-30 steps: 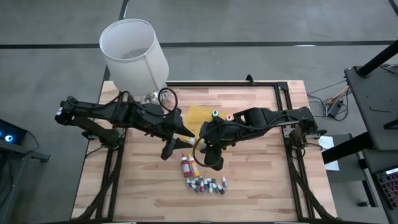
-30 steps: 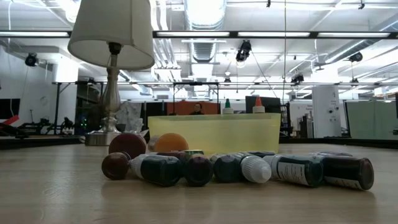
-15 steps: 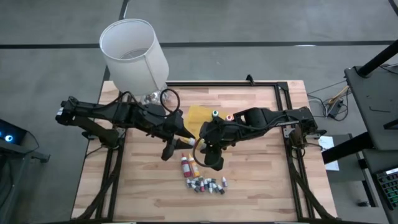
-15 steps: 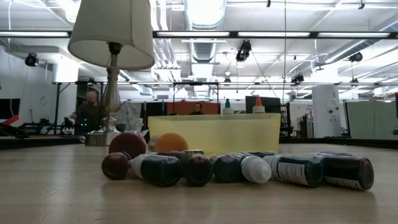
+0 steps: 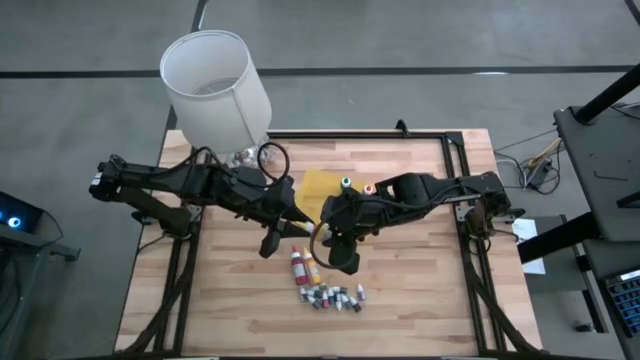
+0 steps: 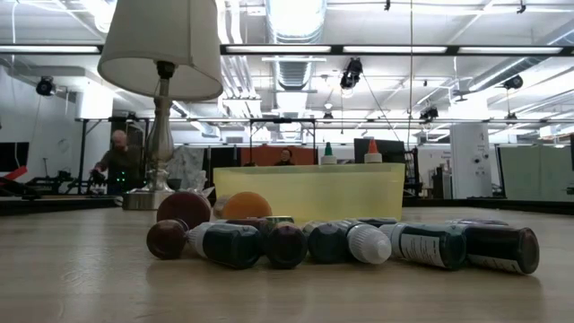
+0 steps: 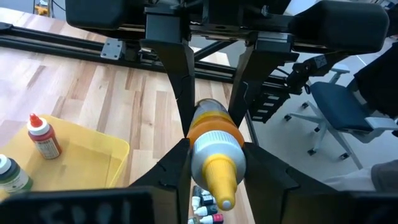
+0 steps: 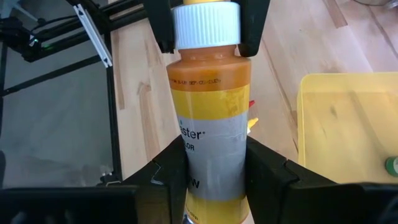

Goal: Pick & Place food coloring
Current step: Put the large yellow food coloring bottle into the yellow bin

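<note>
Above the worktop (image 5: 420,260), just beside the yellow tray (image 5: 318,188) on its near side, both arms meet over 1 yellow bottle (image 8: 210,118). The right gripper (image 8: 210,165) clamps the bottle's labelled body between its fingers. The left gripper (image 7: 214,158) has its 2 fingers against the white cap end, pointed yellow tip (image 7: 222,186) facing the left wrist camera, so the bottle is gripped from both ends.

Inside the tray stand 2 bottles, a red bottle (image 7: 43,137) and a green bottle (image 7: 11,176). On the worktop in front of the tray lie 2 more bottles (image 5: 303,266), with a cluster of small vials (image 5: 330,297) just beyond them. A lamp (image 5: 215,88) stands behind the tray, toward the left arm's side.
</note>
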### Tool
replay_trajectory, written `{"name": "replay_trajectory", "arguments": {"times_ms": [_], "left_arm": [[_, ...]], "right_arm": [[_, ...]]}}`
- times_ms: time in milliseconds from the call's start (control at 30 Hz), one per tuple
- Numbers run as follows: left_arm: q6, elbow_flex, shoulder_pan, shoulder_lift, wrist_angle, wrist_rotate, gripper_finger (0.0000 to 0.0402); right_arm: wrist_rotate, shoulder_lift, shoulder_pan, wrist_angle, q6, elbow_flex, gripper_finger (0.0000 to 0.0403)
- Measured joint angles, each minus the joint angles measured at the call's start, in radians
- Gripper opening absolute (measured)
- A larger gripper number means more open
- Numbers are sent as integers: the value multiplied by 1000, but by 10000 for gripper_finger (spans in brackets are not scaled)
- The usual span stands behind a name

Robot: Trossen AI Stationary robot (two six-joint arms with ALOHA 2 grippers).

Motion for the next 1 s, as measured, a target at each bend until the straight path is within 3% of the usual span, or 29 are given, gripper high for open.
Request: {"name": "replay_trajectory", "arguments": {"times_ms": [267,567,733,1000], "left_arm": [[3,0,0,0,-3,3,94],[-1,0,0,2,-27,11,94],[-1,0,21,2,-86,17,94],[11,0,141,2,-159,21,94]], "right_arm": [[4,0,0,6,16,21,163],[3,-6,3,-8,-3,152,217],[3,-81,4,-41,-15,146,226],[180,-217,3,-44,-18,146,224]]}}
